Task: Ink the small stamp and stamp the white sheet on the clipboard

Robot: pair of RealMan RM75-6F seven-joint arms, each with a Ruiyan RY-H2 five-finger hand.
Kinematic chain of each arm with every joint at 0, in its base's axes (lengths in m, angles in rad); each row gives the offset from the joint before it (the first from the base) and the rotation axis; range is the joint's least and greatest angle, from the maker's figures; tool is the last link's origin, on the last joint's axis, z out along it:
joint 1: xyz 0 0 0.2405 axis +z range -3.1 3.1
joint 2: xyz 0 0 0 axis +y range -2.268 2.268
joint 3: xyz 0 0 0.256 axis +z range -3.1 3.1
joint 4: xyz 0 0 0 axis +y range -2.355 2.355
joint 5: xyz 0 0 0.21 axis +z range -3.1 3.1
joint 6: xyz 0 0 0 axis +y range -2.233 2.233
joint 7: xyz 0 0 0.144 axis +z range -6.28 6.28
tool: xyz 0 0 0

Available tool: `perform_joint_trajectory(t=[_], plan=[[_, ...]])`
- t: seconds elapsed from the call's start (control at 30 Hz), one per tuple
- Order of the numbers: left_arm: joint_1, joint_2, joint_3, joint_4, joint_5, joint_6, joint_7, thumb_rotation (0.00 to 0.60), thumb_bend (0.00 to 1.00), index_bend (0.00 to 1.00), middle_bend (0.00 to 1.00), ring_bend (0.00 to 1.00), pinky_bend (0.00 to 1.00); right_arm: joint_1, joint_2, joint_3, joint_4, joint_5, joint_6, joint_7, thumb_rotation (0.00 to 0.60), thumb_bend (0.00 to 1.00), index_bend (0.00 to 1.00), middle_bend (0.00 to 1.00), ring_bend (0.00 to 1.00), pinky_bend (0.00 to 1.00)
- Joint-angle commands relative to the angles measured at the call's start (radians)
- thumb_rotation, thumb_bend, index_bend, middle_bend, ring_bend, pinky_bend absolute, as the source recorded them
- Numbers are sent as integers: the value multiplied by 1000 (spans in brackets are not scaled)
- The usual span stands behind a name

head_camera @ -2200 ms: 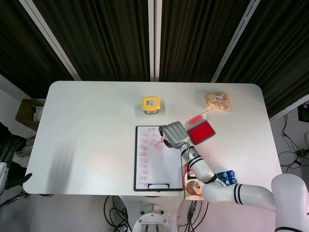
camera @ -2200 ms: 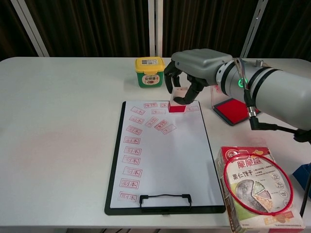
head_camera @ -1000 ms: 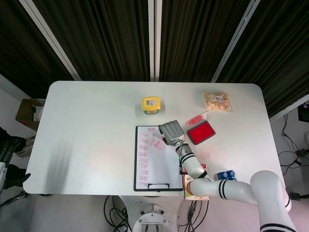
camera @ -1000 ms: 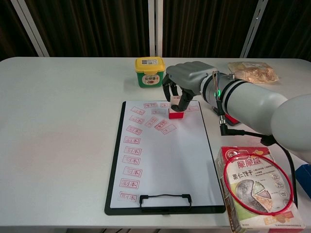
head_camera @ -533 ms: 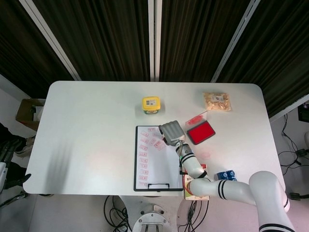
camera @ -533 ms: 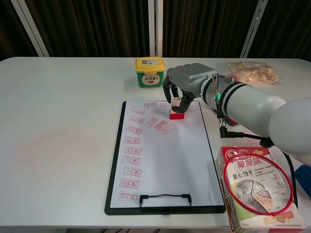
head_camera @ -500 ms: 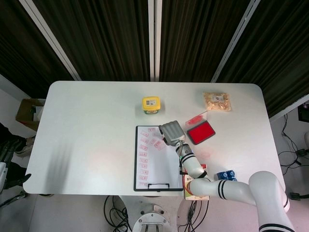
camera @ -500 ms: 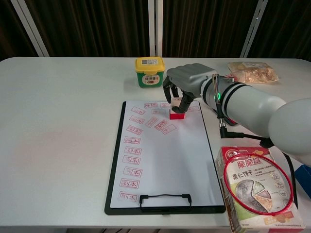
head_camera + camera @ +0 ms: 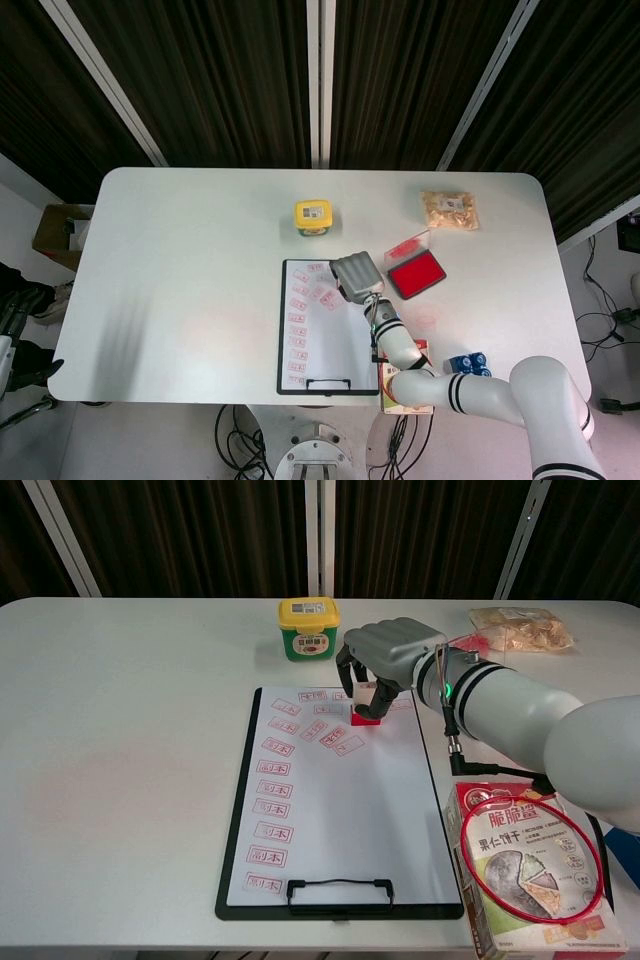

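Chest view alone shows small stamp (image 9: 365,717), red base on white sheet (image 9: 345,810) near clipboard (image 9: 234,820) top; head view hides it under right hand (image 9: 357,273). Right hand (image 9: 388,658) arched knuckles-up, fingers pinching stamp. Left hand partly seen at head view's left edge.

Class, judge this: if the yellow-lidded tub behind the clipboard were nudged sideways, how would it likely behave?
The yellow-lidded tub looks squat and wide-based, so it would probably slide rather than tip. Its boxy, rounded-square shape makes rolling unlikely. The table looks smooth, so a light push may move it easily; its weight cannot be told.
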State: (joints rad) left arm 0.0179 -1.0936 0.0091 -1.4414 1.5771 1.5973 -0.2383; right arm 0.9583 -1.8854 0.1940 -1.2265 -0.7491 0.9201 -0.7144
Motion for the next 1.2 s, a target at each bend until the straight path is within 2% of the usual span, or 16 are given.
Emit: perform_joint_trajectory(t=[0.03,0.53,0.9,1.03,1.2], plan=[[0,1,0,0,0,1,0,600,0,96,91,67,160,-1,-3,-1,3,-1,-1,-1,600,524,1000,879,934,1000],[-1,6,-3,-3,-1,1,-1,600,0,96,91,68,160,-8,9,19,-16,-28,14,19,600,522,1000,881,935,1000],[-4,8,-1,-22,13,6,19,600,0,96,91,67,160,-53,152,48,-231,-105,98,68,600,523,1000,882,934,1000],[-4,11,1,-38,20,10,36,600,0,96,91,68,160,-92,232,28,-329,-149,133,89,600,522,1000,882,934,1000],[-3,11,5,-58,30,15,59,600,0,96,91,68,160,-166,351,-49,-423,-232,153,139,600,522,1000,882,934,1000]])
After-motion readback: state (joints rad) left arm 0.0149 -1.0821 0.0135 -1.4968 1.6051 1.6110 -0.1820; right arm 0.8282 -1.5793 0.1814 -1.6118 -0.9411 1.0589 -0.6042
